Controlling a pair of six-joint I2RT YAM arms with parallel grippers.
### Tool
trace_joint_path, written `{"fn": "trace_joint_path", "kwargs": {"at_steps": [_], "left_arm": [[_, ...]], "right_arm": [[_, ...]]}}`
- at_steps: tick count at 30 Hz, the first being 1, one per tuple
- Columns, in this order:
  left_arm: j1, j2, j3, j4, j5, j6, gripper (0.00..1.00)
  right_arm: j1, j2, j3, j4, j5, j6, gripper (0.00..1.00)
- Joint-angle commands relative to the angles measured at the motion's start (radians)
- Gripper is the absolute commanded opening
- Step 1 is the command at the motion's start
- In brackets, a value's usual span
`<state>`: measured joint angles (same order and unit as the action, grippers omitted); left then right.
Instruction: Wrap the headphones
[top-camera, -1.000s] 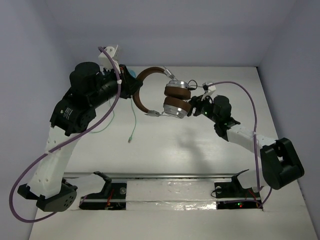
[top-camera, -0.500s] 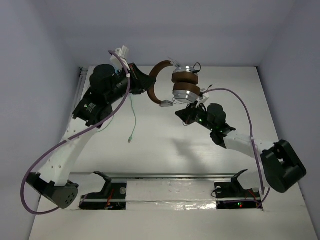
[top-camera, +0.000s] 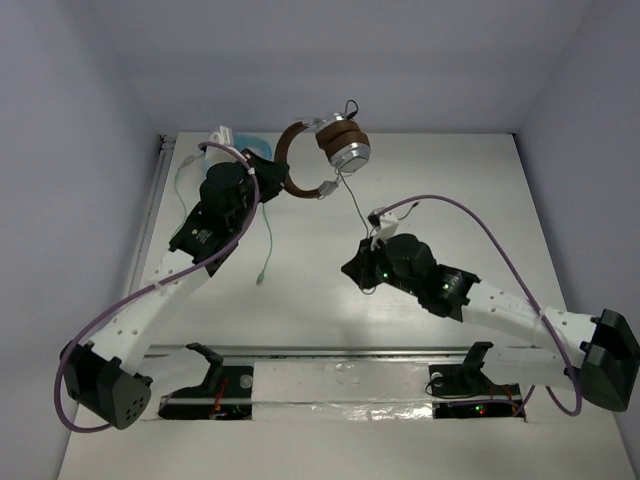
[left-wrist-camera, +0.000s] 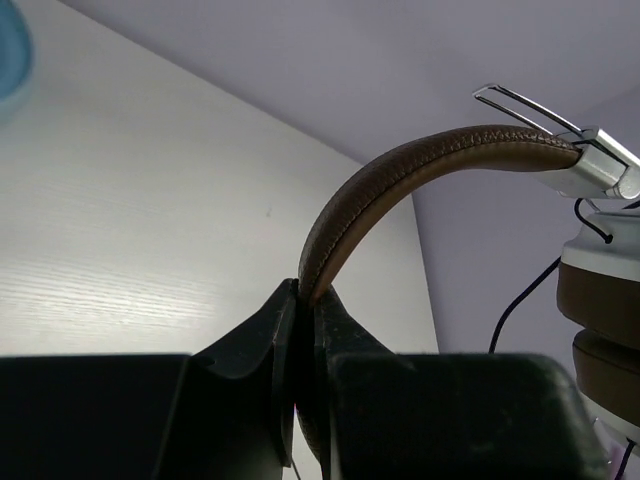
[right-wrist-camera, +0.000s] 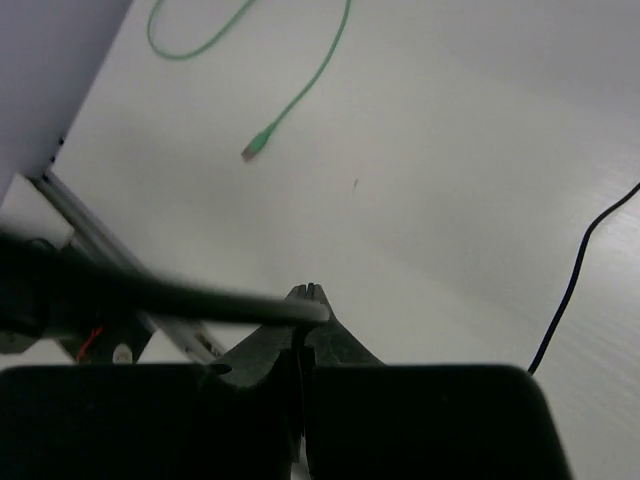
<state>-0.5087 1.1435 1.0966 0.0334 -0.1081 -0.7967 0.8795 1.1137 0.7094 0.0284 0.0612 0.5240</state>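
Observation:
The headphones (top-camera: 335, 148), with a brown headband and silver earcups, hang in the air over the table's far edge. My left gripper (top-camera: 272, 172) is shut on the headband (left-wrist-camera: 400, 175), which rises from between its fingers (left-wrist-camera: 308, 292); the earcups (left-wrist-camera: 600, 300) hang at the right. A thin black cable (top-camera: 352, 200) runs from the earcups down to my right gripper (top-camera: 350, 268), low over the table's middle. In the right wrist view that gripper (right-wrist-camera: 310, 292) is shut, a blurred dark stretch of cable (right-wrist-camera: 180, 300) crosses its tips, and more cable (right-wrist-camera: 580, 270) trails at the right.
A pale green cable (top-camera: 268, 235) lies on the white table (top-camera: 450, 190), its plug (right-wrist-camera: 250, 150) toward the near side. A light blue headset (top-camera: 245, 140) shows behind the left wrist. Grey walls enclose the far, left and right sides. A metal rail (top-camera: 330, 350) runs along the near edge.
The left arm carried the headphones back and to the left. The right gripper closed and drew toward the near side, away from the earcups, with the black cable stretching after it.

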Motion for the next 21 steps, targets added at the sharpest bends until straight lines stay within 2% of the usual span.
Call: {"fn": "trace_joint_path", "kwargs": {"at_steps": [1, 6, 10, 11, 15, 21], "left_arm": [[-0.002, -0.115, -0.017, 0.089, -0.206, 0.025, 0.0], [-0.002, -0.149, -0.02, -0.016, -0.307, 0.105, 0.0], [-0.002, -0.165, -0.027, -0.092, -0.364, 0.168, 0.0], [-0.013, -0.166, -0.03, -0.114, -0.378, 0.188, 0.0], [-0.034, -0.168, -0.046, -0.19, -0.455, 0.24, 0.0], [-0.077, -0.163, -0.05, -0.292, -0.516, 0.312, 0.0]], "right_arm": [[0.119, -0.048, 0.122, -0.267, 0.172, -0.013, 0.0], [0.294, -0.034, 0.292, -0.516, 0.337, 0.005, 0.0], [0.4, 0.049, 0.418, -0.639, 0.388, -0.004, 0.0], [0.438, 0.073, 0.447, -0.668, 0.441, -0.005, 0.0], [0.498, 0.162, 0.582, -0.826, 0.512, -0.024, 0.0], [0.523, 0.189, 0.719, -0.927, 0.583, -0.059, 0.0]]}}
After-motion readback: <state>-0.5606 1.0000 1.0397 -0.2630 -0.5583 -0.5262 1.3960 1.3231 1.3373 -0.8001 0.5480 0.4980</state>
